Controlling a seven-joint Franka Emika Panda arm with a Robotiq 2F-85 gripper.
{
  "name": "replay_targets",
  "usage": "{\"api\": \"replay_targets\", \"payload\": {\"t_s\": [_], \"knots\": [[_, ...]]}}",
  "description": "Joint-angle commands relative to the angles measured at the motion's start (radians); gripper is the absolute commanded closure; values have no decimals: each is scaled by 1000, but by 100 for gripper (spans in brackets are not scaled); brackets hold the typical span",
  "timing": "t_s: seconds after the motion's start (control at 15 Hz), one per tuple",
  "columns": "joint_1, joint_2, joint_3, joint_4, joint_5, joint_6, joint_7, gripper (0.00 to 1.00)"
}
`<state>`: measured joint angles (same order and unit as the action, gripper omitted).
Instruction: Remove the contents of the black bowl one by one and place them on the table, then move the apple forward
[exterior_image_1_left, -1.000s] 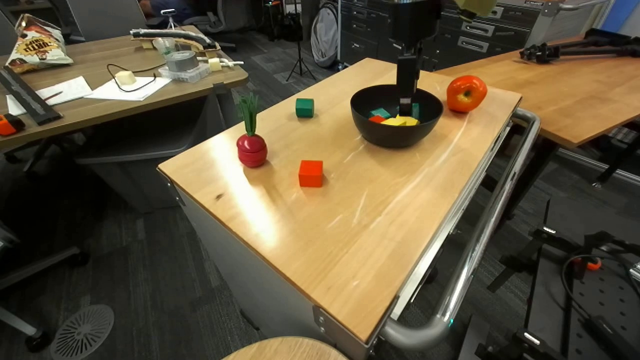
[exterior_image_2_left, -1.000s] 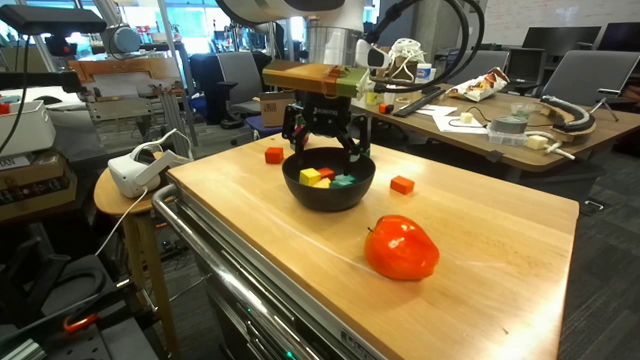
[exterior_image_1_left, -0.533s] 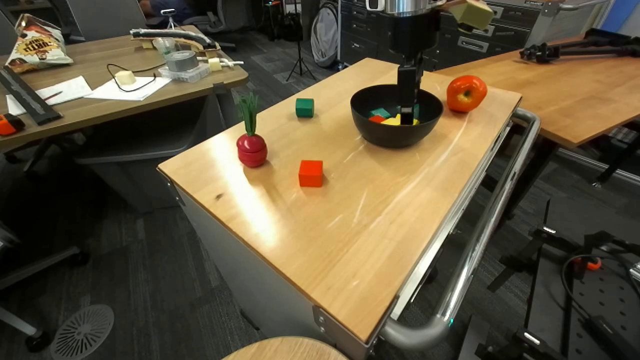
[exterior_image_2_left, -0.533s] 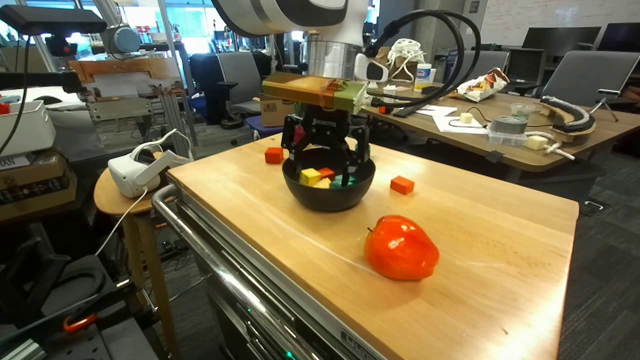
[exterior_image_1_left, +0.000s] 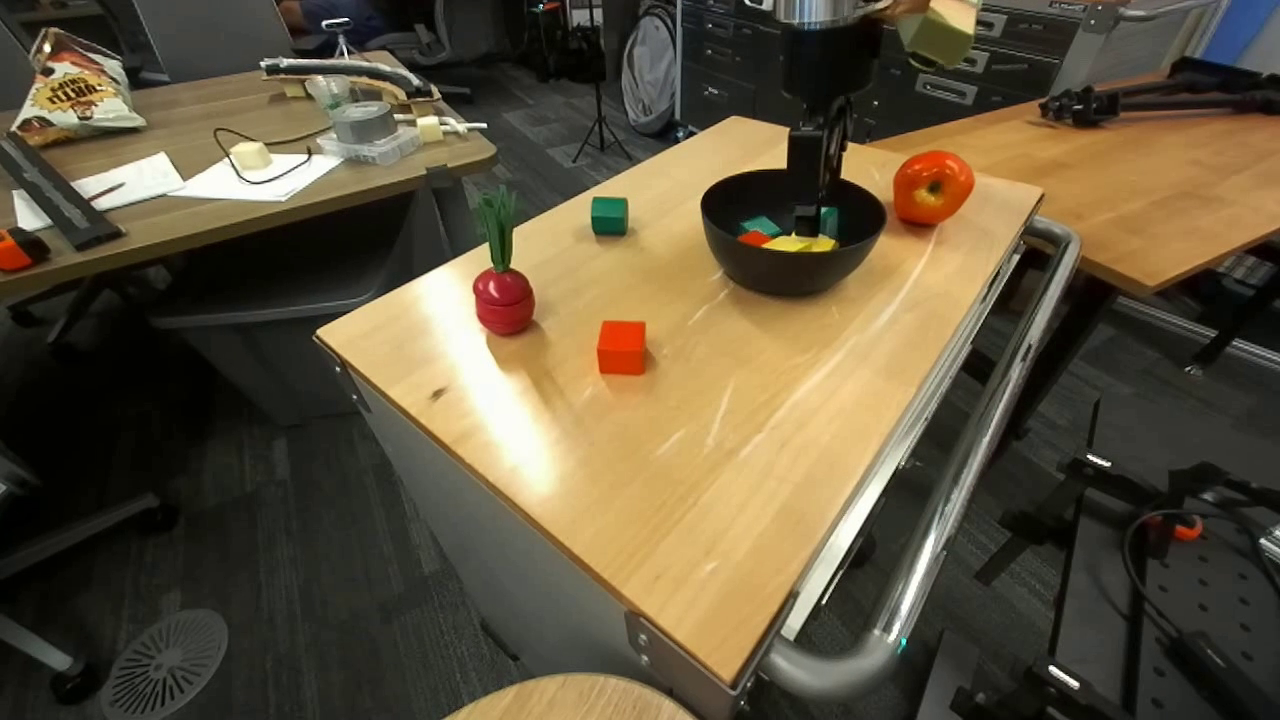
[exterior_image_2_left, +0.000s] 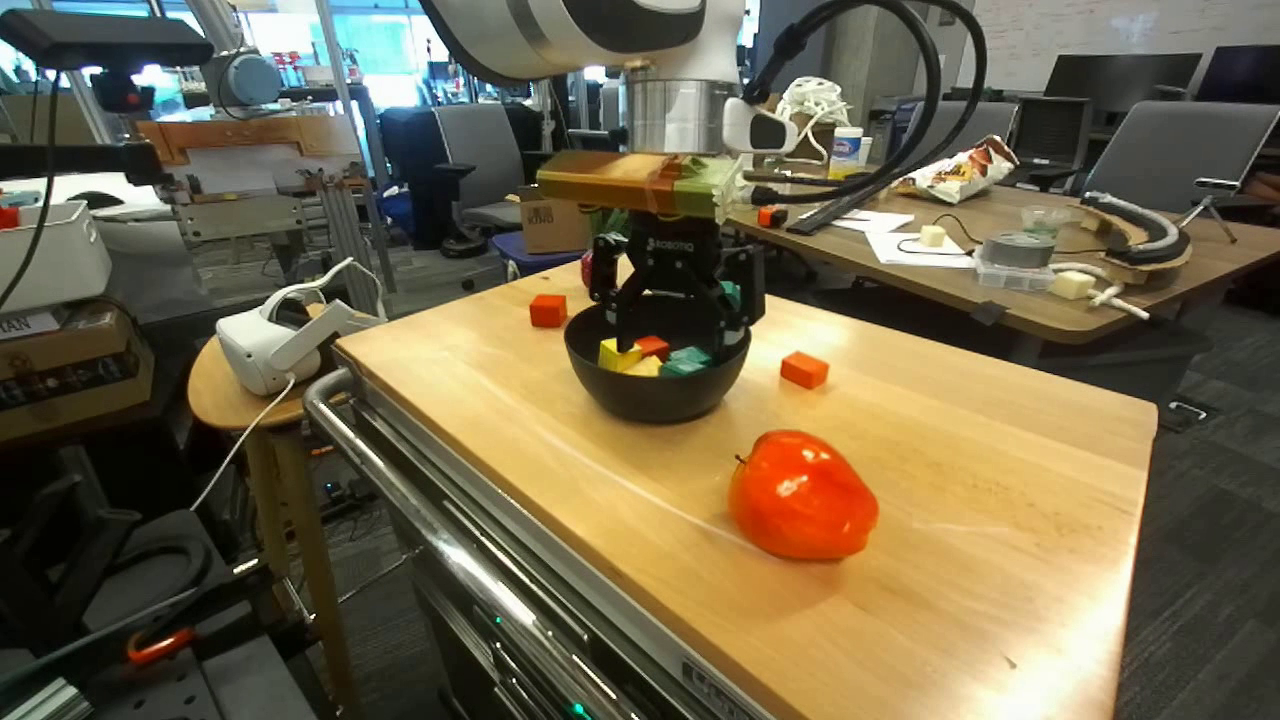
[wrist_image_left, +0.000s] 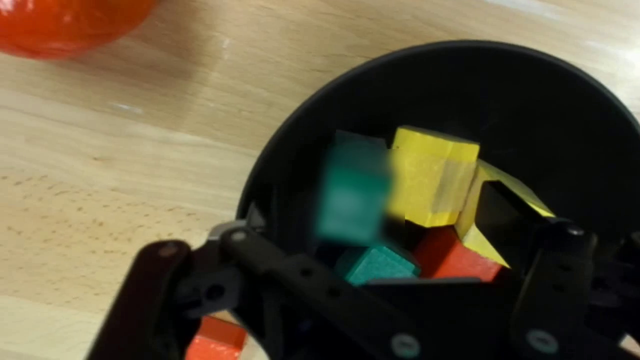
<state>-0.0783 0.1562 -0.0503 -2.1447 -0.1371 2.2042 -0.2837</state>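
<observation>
Loaded bowl (exterior_image_2_left: 655, 400), gripper (exterior_image_2_left: 674, 345) over it

In the wrist view we see what it holds: two yellow blocks (wrist_image_left: 432, 180) just beside each other, a red block (wrist_image_left: 457, 257) next to them and two green blocks (wrist_image_left: 382, 265), one blurred. The jaws stand wide apart and clasp nothing; in both exterior views the fingers (exterior_image_1_left: 806, 218) reach below the rim. Whether a fingertip (wrist_image_left: 502, 215) touches the yellow block it partly hides, we cannot tell. The apple (exterior_image_2_left: 803, 495) rests on the table (exterior_image_2_left: 950, 440) near the bowl but apart from it. Two more red blocks (exterior_image_2_left: 805, 370), a third green block (exterior_image_1_left: 609, 216) and a radish (exterior_image_1_left: 504, 305) share that table. Beyond, we see a white headset (exterior_image_2_left: 255, 360) on a stool (exterior_image_2_left: 215, 395) and a chip bag (exterior_image_1_left: 78, 90) on a desk (exterior_image_1_left: 190, 130).
</observation>
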Motion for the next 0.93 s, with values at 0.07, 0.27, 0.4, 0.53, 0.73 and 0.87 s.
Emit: {"api": "replay_targets", "payload": {"t_s": [0.07, 0.27, 0.4, 0.53, 0.73, 0.87], "knots": [[18, 15, -2, -13, -91, 9, 83, 0], [14, 38, 10, -4, -50, -15, 46, 0], [13, 53, 16, 1, -36, -22, 37, 0], [14, 65, 20, 5, -30, -24, 36, 25], [19, 64, 24, 10, -41, -24, 55, 49], [21, 49, 23, 10, -41, -10, 69, 62]]}}
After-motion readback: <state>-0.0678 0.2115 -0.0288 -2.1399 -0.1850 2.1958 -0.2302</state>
